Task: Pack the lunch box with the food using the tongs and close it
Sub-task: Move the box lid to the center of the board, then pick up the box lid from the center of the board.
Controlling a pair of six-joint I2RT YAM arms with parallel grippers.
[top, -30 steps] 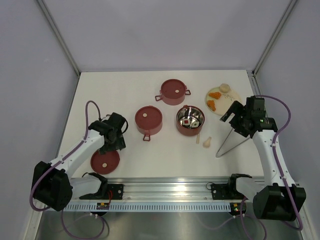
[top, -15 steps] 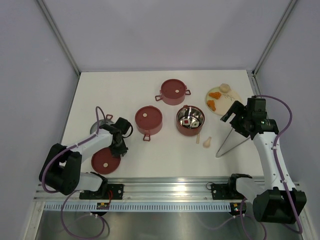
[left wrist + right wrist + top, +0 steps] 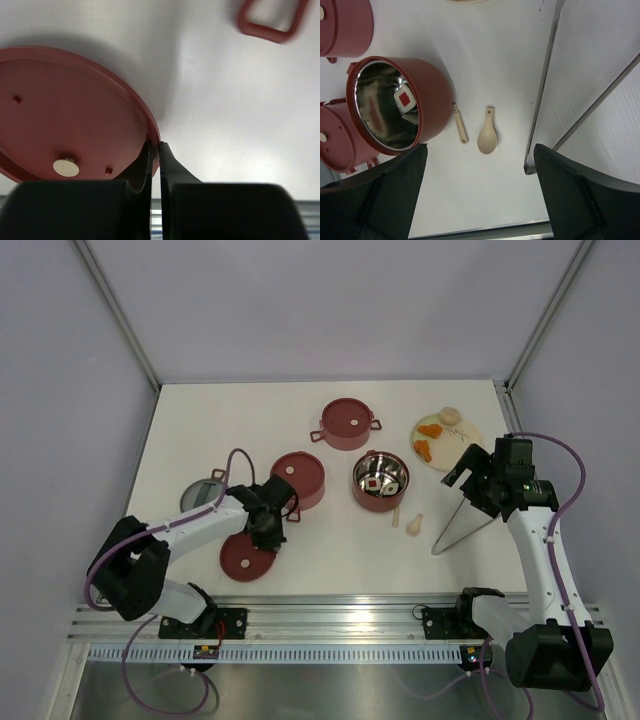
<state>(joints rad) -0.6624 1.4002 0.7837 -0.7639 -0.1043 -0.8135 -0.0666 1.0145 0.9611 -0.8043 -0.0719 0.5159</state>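
1. Dark-red disc lid (image 3: 247,557) lies near the front rail, its rim pinched between the closed jaws of the left gripper (image 3: 268,533); the left wrist view shows the lid edge (image 3: 150,131) caught right at the fingertips. Judgement: an edge grip suits a thin flat disc that cannot be taken from above.
2. Right gripper (image 3: 462,472) stands with its jaws wide apart and holds nothing; the tongs (image 3: 462,525) lie on the table beneath it, their V open towards the arm. Judgement: it is idle for now.
3. One open bowl (image 3: 380,480) of the lunch box sits mid-table with food pieces inside (image 3: 404,100). Two more bowls, each lidded, stand apart: one (image 3: 298,479) to its left, one (image 3: 349,424) behind.
4. Remaining food, orange pieces (image 3: 430,430) and a pale piece (image 3: 450,415), rests on the cream plate (image 3: 468,430) at far right. Judgement: packing is unfinished.
5. Small beige spoon (image 3: 413,525) lies just in front of the open bowl. Grey shallow pan lies at left.
6. White matt table (image 3: 250,410); pale lilac walls enclose three sides.
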